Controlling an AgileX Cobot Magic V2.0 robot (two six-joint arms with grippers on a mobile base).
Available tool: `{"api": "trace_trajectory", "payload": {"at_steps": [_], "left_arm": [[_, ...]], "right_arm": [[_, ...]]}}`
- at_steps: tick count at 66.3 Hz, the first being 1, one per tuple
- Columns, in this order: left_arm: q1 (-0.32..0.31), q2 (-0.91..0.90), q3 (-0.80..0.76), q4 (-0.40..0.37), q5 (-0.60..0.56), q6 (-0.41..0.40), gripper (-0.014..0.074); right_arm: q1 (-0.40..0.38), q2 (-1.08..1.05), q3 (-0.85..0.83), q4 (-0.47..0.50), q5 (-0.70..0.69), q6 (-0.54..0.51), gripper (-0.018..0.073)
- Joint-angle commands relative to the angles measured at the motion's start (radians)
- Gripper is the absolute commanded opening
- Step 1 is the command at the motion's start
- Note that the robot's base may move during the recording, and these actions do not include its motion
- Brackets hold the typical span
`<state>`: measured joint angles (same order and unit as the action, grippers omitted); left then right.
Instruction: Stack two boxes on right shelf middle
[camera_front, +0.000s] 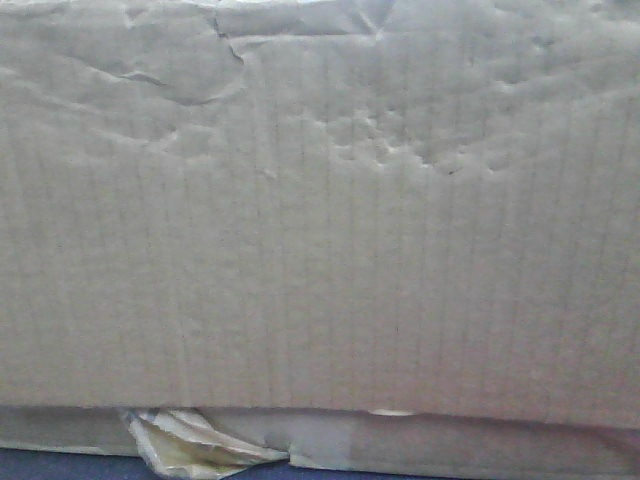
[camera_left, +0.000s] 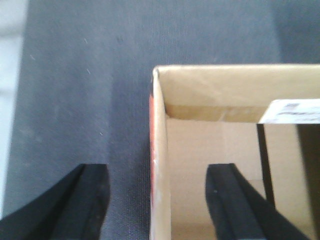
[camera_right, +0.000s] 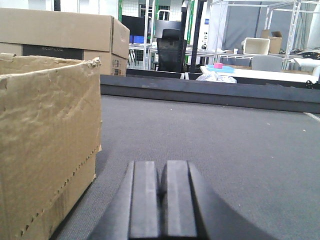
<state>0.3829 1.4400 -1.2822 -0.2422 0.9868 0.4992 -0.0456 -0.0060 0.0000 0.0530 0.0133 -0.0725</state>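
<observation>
A: L claw (camera_left: 157, 172) status?
B: Spread wide, nothing pinched. Astride side wall of open-topped red-sided cardboard box (camera_left: 215, 140): one finger inside, other outside over dark grey fabric surface (camera_left: 75, 75).
A: R claw (camera_right: 161, 175)?
B: Closed tight, empty, low over grey surface. Just off to its left, torn-rimmed brown cardboard box (camera_right: 45, 140), sitting on surface, not touched. Same box as L's? Can't tell. Further back, closed brown carton (camera_right: 60, 32) w/ dark band.
A: Front cam?
B: Filled by creased cardboard face (camera_front: 320, 250), v. close; yellowish tape scrap (camera_front: 190, 445) curling at lower edge. Metal shelving far back in R wrist view.
A: Step?
B: Prob. grasp of 1st box – nothing stacked, nothing lifted.
A: Next?
B: Close L on wall. Open R, bring to opposite wall. Lift level w/ both, then locate right shelf, mid tier. Thin wall, so prob. gentle squeeze.
</observation>
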Motion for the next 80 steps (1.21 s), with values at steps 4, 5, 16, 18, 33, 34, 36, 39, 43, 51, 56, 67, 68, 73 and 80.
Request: {"api": "trace_trajectory", "payload": {"at_steps": [4,5,16,18,33,34,36,39,43,51,56,67,68,73,80], "left_arm": [[0.002,0.066,-0.006,-0.006,0.002,0.006,0.0342],[0.002,0.077,-0.006,-0.006,0.003,0.006,0.0338],[0.002,0.127,-0.006,-0.006,0.012,0.006,0.0326],[0.002,0.13,-0.006,-0.006,0.012,0.006,0.0326],[0.002,0.132,-0.006,-0.006,0.007,0.006,0.0011],[0.002,0.132,-0.006,-0.006,0.007,0.006,-0.0039],[0.002,0.132,-0.006,-0.006,0.003,0.006,-0.0107],[0.002,0.132,-0.006,-0.001,-0.005,0.004,-0.0111],[0.002,0.132,-0.008,0.006,-0.01,-0.011,-0.0111],[0.013,0.114,-0.038,0.011,-0.008,-0.03,-0.0111],[0.032,0.095,-0.084,0.015,-0.01,-0.071,-0.0111],[0.082,0.053,-0.269,0.093,0.005,-0.251,-0.0111],[0.084,0.051,-0.298,0.098,0.015,-0.271,-0.0111],[0.08,0.044,-0.405,0.107,0.06,-0.292,-0.0111],[0.033,0.042,-0.561,0.117,0.13,-0.352,-0.0111]], "right_arm": [[0.0,0.006,0.0,0.002,-0.023,-0.005,-0.0163],[0.0,0.006,0.0,0.002,-0.023,-0.005,-0.0163],[0.0,0.006,0.0,0.002,-0.023,-0.005,-0.0163],[0.0,0.006,0.0,0.002,-0.023,-0.005,-0.0163],[0.0,0.006,0.0,0.002,-0.023,-0.005,-0.0163],[0.0,0.006,0.0,0.002,-0.023,-0.005,-0.0163],[0.0,0.006,0.0,0.002,-0.023,-0.005,-0.0163],[0.0,0.006,0.0,0.002,-0.023,-0.005,-0.0163],[0.0,0.006,0.0,0.002,-0.023,-0.005,-0.0163],[0.0,0.006,0.0,0.002,-0.023,-0.005,-0.0163],[0.0,0.006,0.0,0.002,-0.023,-0.005,-0.0163],[0.0,0.006,0.0,0.002,-0.023,-0.005,-0.0163],[0.0,0.006,0.0,0.002,-0.023,-0.005,-0.0163],[0.0,0.006,0.0,0.002,-0.023,-0.005,-0.0163],[0.0,0.006,0.0,0.002,-0.023,-0.005,-0.0163]]}}
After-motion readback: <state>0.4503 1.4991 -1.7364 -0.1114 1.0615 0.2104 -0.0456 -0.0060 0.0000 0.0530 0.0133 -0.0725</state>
